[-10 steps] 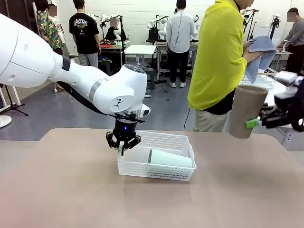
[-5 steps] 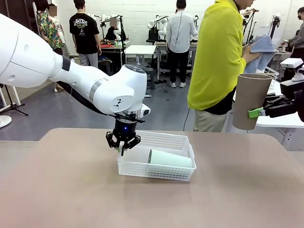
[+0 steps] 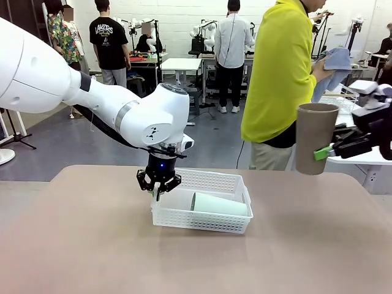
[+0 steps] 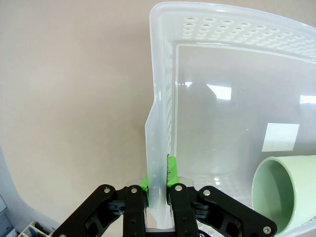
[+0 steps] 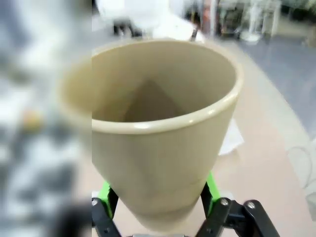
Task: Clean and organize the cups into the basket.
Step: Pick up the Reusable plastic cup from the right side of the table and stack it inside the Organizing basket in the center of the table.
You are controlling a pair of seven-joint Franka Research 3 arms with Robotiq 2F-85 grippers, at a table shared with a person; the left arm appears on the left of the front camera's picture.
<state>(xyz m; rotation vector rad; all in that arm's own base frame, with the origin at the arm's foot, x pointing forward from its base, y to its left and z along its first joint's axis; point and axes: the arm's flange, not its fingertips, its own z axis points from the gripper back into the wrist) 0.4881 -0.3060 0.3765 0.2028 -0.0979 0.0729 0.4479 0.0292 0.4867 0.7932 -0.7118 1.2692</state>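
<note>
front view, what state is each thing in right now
basket: on the table, left end wall pinched by the left gripper
green cup: lying on its side inside the basket
brown cup: in the air, mouth up, gripped near its base
left gripper: shut on the basket
right gripper: closed on the brown cup
blue cloth: held by the person

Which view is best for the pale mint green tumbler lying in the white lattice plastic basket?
Front view: the pale mint green tumbler shows whole, lying on its side in the white lattice plastic basket. Left wrist view catches just its open mouth at the frame's corner. Right wrist view looks at a brown tumbler instead.
</note>
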